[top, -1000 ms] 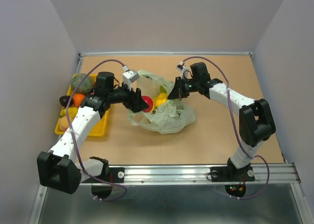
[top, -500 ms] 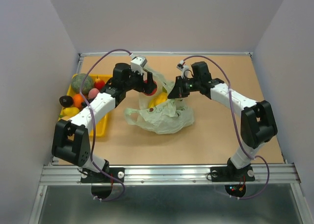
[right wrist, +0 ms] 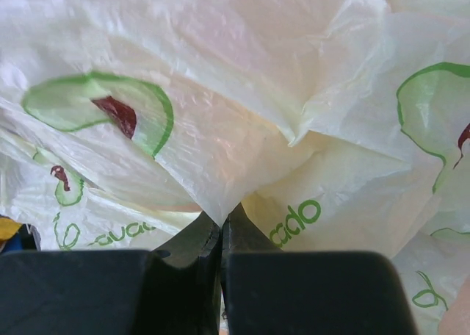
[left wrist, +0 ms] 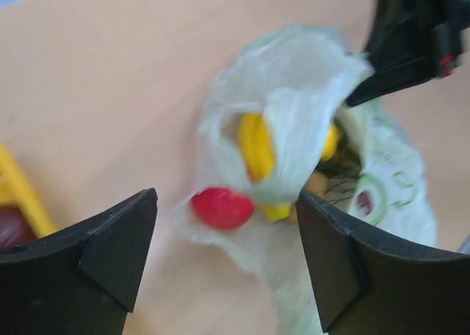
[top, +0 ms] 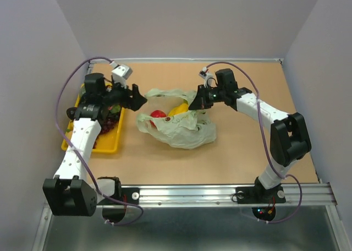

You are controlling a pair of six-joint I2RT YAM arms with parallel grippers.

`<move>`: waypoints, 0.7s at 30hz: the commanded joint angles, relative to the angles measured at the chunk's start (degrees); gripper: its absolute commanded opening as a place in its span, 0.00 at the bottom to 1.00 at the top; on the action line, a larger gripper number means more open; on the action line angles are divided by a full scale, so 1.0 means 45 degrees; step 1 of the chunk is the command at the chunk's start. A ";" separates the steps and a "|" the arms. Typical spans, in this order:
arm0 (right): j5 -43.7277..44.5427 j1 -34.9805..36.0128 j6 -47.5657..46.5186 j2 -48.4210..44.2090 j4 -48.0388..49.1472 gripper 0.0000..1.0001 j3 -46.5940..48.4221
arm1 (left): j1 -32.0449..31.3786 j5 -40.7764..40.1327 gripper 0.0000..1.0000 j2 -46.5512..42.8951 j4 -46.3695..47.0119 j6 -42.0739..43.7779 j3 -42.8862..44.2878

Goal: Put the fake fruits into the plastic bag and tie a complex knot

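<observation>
Right end effector [top: 196,103] is pinching the far-right rim of the bag [top: 184,131], jaws closed on the plastic, holding the mouth up and open. Left end effector [top: 136,98] is hanging wide and empty between the bag and the yellow tray [top: 108,145] on the left. The bag is lying mid-desk [top: 236,152], with a red apple [top: 158,114] and a banana [top: 177,109] sitting in its mouth. I'm guessing it's going for the next fruit. Something dark [top: 110,120] is showing in the tray, and the arm is hiding the rest. I'd be coming straight down on 1 fruit and closing gently, since they're round and slippery.
</observation>
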 commanded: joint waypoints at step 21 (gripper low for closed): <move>0.0079 -0.0077 -0.0176 0.0083 0.0334 0.00 -0.0113 | 0.5727 -0.2929 0.73 0.6218 -0.0337 0.3235 0.5077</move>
